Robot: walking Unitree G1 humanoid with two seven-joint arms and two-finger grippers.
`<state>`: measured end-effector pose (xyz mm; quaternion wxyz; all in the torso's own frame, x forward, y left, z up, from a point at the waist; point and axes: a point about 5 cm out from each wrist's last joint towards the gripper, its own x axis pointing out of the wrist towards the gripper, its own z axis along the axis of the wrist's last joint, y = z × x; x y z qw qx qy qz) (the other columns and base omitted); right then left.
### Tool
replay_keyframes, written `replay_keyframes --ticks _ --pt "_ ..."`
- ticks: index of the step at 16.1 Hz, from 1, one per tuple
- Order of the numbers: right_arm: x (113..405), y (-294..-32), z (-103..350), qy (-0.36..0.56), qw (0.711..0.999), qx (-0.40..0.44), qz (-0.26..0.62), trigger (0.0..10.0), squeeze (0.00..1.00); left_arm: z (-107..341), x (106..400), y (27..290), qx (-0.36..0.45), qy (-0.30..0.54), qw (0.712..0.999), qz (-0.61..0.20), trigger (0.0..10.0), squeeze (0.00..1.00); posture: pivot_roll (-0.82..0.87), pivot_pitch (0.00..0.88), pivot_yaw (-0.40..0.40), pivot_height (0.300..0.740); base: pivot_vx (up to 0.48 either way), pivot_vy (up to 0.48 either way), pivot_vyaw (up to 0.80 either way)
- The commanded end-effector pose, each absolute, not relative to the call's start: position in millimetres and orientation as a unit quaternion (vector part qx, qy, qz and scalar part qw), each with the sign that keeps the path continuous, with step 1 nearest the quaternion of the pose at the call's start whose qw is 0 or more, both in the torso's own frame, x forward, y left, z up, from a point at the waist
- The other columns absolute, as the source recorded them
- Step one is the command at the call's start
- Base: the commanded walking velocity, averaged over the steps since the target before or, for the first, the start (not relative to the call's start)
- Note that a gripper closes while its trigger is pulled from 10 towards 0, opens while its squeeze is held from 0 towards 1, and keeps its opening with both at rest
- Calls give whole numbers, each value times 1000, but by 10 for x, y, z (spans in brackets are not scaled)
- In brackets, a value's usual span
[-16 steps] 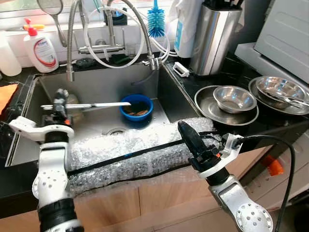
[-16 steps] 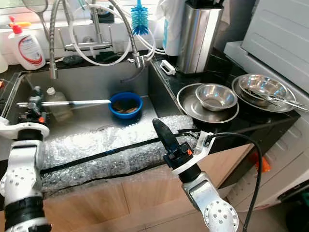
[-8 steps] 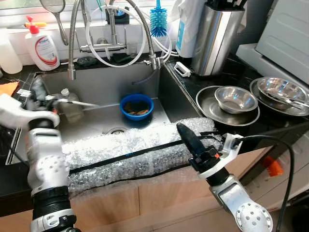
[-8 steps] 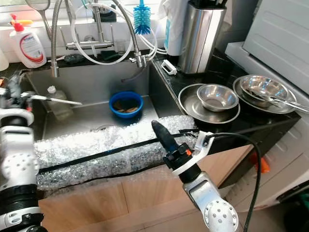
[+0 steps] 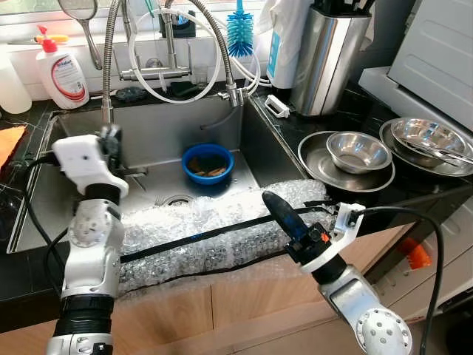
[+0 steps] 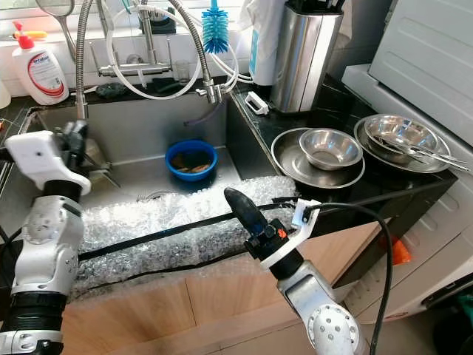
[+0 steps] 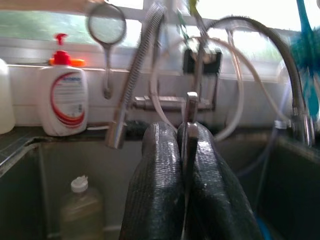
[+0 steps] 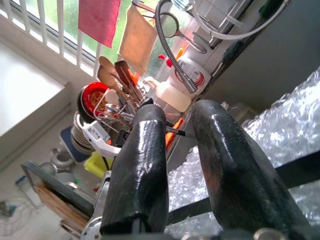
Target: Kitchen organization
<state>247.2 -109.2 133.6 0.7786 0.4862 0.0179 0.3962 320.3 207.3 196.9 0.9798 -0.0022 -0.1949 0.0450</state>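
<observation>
My left gripper (image 7: pixel 182 131) hangs over the left half of the steel sink (image 5: pixel 151 126). It is shut on a thin metal utensil (image 7: pixel 190 112), seen edge-on and pointing toward the faucet (image 7: pixel 145 60). A short end of the utensil (image 5: pixel 137 171) sticks out beside the white wrist. A blue bowl (image 5: pixel 208 163) with brown scraps sits in the sink to the right of it. My right gripper (image 5: pixel 277 211) is over the bubble wrap (image 5: pixel 214 233) on the sink's front edge. Its fingers (image 8: pixel 145 150) are apart with nothing between them.
Nested steel bowls (image 5: pixel 358 150) and a second steel dish (image 5: pixel 429 137) sit on the black counter to the right. A steel knife block (image 5: pixel 329 55), a blue brush (image 5: pixel 239 33) and a soap bottle (image 5: pixel 63 70) stand along the back. A plastic bottle (image 7: pixel 82 210) stands in the sink's left corner.
My left wrist has turned and moved right over the sink. The utensil, which lay across toward the blue bowl, now points at the faucet. The right gripper has drifted slightly left.
</observation>
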Motion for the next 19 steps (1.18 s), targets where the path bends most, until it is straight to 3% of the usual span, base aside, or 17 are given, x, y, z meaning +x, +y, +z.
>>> replay_keyframes --ticks 1,3,9,10,18,19 --pt "2485 -1088 1406 7 787 470 400 10000 0 1879 3219 2066 24 -167 985 44 10000 0 -33 0 -16 740 0 0 0" --pt "2524 -1097 1372 10 810 444 383 10000 0 1727 3244 2047 55 -119 991 38 10000 0 -30 0 -15 740 0 0 0" --pt "2611 -1142 1350 3 836 421 352 10000 0 1516 3268 1979 93 -53 994 24 10000 0 -30 0 -13 740 0 0 0" --pt "2621 -1144 1349 2 840 417 348 10000 0 1514 3270 1974 95 -52 994 23 10000 1000 -28 0 -13 740 0 0 0" --pt "2724 -1175 1361 -8 874 373 312 10000 0 1549 3260 1901 88 -72 993 16 10000 1000 -31 0 -12 740 0 0 0" --pt "2769 -1213 1406 -20 889 353 292 10000 0 1637 3248 1894 78 -101 992 17 10000 0 -32 0 -10 740 0 0 0"
